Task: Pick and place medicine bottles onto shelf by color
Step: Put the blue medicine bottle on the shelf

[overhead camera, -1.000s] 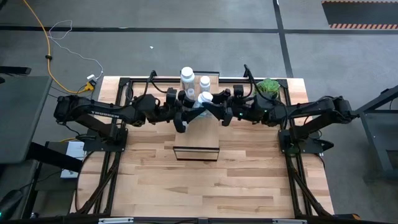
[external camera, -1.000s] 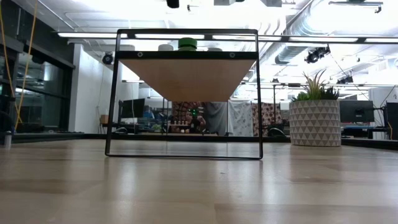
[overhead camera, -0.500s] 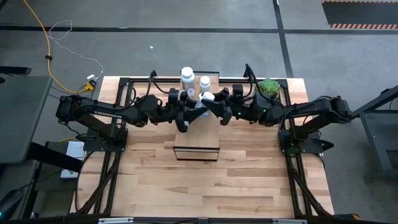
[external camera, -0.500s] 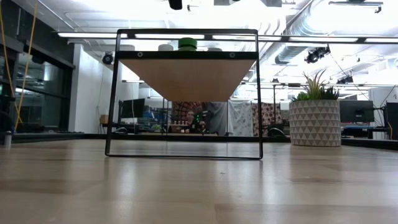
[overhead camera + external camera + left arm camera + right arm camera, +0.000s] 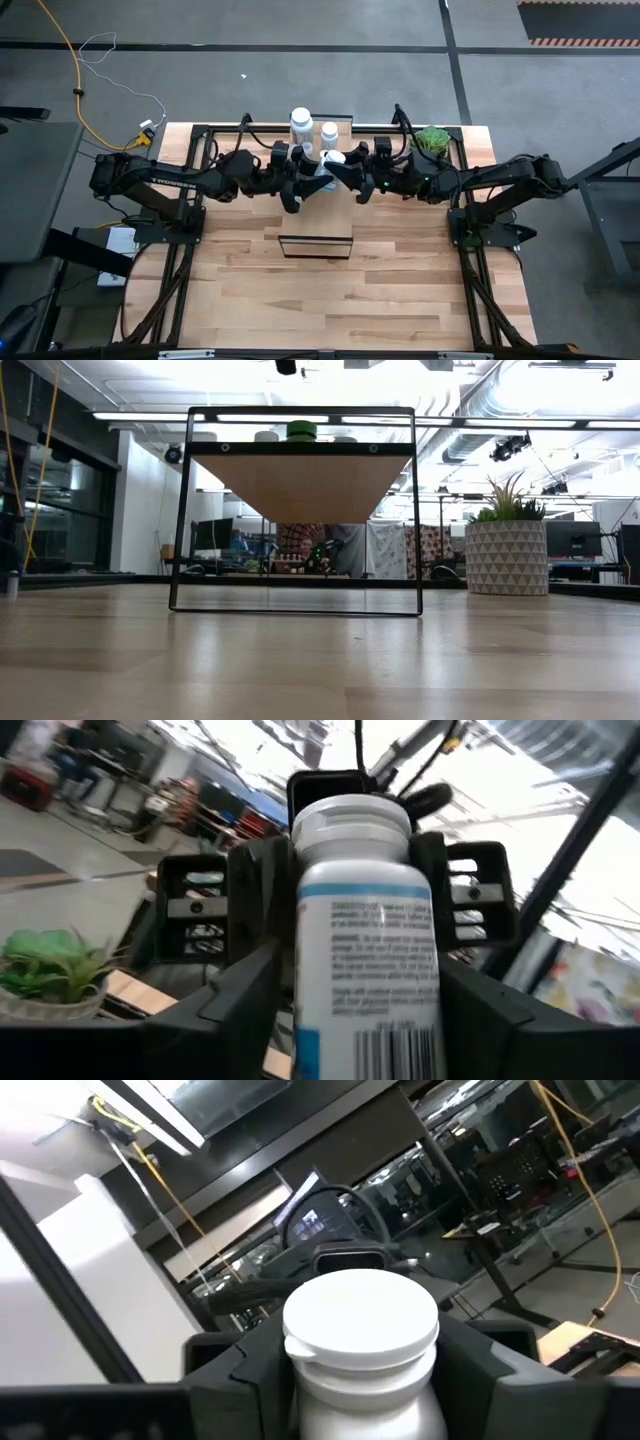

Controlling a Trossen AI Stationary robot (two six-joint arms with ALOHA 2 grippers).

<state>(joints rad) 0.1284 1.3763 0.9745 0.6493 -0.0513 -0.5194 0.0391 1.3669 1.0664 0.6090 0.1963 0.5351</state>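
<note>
Two dark robot arms meet over the far half of a butcher-block table [image 5: 330, 290], both reaching for one white medicine bottle [image 5: 331, 160] above the pale-wood shelf [image 5: 316, 205].

In the high view the left jaws [image 5: 300, 172] come in from the left and the right jaws [image 5: 345, 168] from the right, with the bottle between them over the far end of the shelf.

The left wrist view shows the bottle [image 5: 368, 950] upright with its white cap, blue-banded label and barcode, set between that arm's two dark fingers [image 5: 225, 1010]; the fingers stand close at either side of it, but whether they are pressing on the bottle cannot be told.

The right wrist view looks onto the same bottle's round white cap [image 5: 361, 1325], again with a dark finger [image 5: 240, 1380] at each side, close in; a firm grip cannot be told here either.

Just beyond the jaws, at the far end of the shelf, stand two more white-capped bottles, a larger one [image 5: 300, 122] and a smaller one [image 5: 329, 131] beside it.

A potted green plant [image 5: 431, 140] sits on the table near the right arm.

From table height, the shelf's black frame [image 5: 180, 510] fills the middle and a green cap [image 5: 301, 429] shows on its top.
</note>
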